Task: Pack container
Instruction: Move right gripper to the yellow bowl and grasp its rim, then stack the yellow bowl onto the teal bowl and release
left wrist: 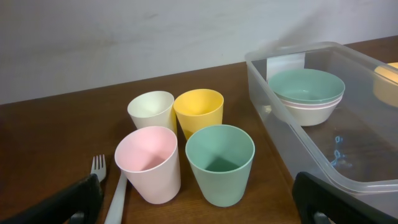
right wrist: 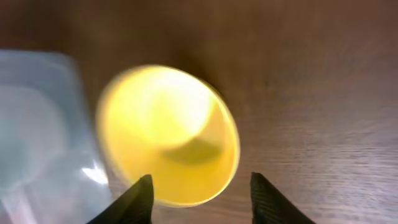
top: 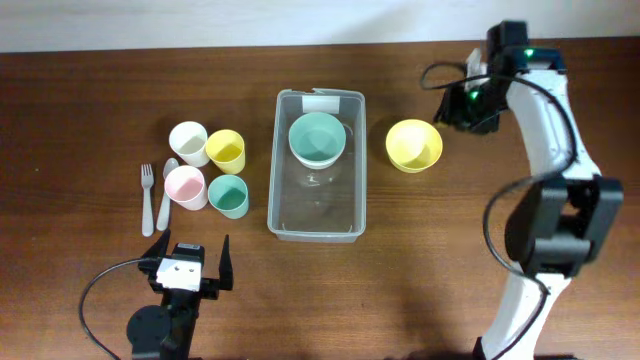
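Note:
The clear container [top: 281, 212] sits mid-table with its white label at the far end; it also shows in the left wrist view [left wrist: 292, 146]. A green bowl [top: 317, 139] stacked on a white one [left wrist: 311, 112] lies inside it. A yellow bowl [top: 414, 145] stands on the table to its right; it fills the right wrist view [right wrist: 168, 134]. My right gripper [right wrist: 200, 199] is half open and closing just above that bowl's right rim, its body at the back right [top: 466, 106]. My left gripper [top: 190, 258] is open and empty at the front, facing the cups.
Left of the container stand a white cup [top: 188, 142], a yellow cup [top: 226, 150], a pink cup [top: 185, 186] and a green cup [top: 229, 196]. A white fork [top: 147, 198] and a spoon [top: 166, 188] lie left of them.

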Robot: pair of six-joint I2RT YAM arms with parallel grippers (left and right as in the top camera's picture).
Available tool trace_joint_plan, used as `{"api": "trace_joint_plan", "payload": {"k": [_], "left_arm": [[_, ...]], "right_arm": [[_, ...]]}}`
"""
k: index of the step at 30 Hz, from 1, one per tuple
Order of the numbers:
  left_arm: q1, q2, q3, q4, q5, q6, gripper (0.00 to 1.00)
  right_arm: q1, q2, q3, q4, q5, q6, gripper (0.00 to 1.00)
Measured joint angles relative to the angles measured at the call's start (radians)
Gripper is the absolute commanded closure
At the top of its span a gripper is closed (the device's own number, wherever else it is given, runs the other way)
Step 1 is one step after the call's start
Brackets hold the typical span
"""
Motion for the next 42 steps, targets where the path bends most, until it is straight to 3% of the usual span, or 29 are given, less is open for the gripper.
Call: {"api": "trace_joint_plan", "payload": {"k": [12, 20, 28, 30, 35, 38, 42], "left_arm": [[0.0, 0.0, 0.0, 0.0, 0.0, 0.0, 0.0], [0.0, 0.0, 0.0, 0.0, 0.0, 0.0, 0.0], [0.0, 0.0, 0.0, 0.0, 0.0, 0.0, 0.0], [0.0, 0.0, 0.0, 0.0, 0.0, 0.0, 0.01], [0.0, 0.0, 0.0, 0.0, 0.0, 0.0, 0.0], [0.0, 0.0, 0.0, 0.0, 0.0, 0.0, 0.01], [0.0, 0.0, 0.0, 0.0, 0.0, 0.0, 0.01]], "right_arm": [[-0.013, 0.051, -0.2, 0.185, -0.025, 0.013, 0.61], [-0.013, 0.051, -0.259, 0.29, -0.094, 0.018, 0.96], [-0.018, 0.026, -0.266, 0.291, -0.204, 0.017, 0.96], [-0.018, -0.021, -0.274, 0.298, -0.238, 0.018, 0.96], [0.015, -0.328, -0.279, 0.394, -0.319, 0.06, 0.96], [0.125, -0.512, -0.254, 0.43, -0.334, 0.069, 0.96], [0.309, -0.509, -0.243, 0.432, -0.272, 0.076, 0.96]]}}
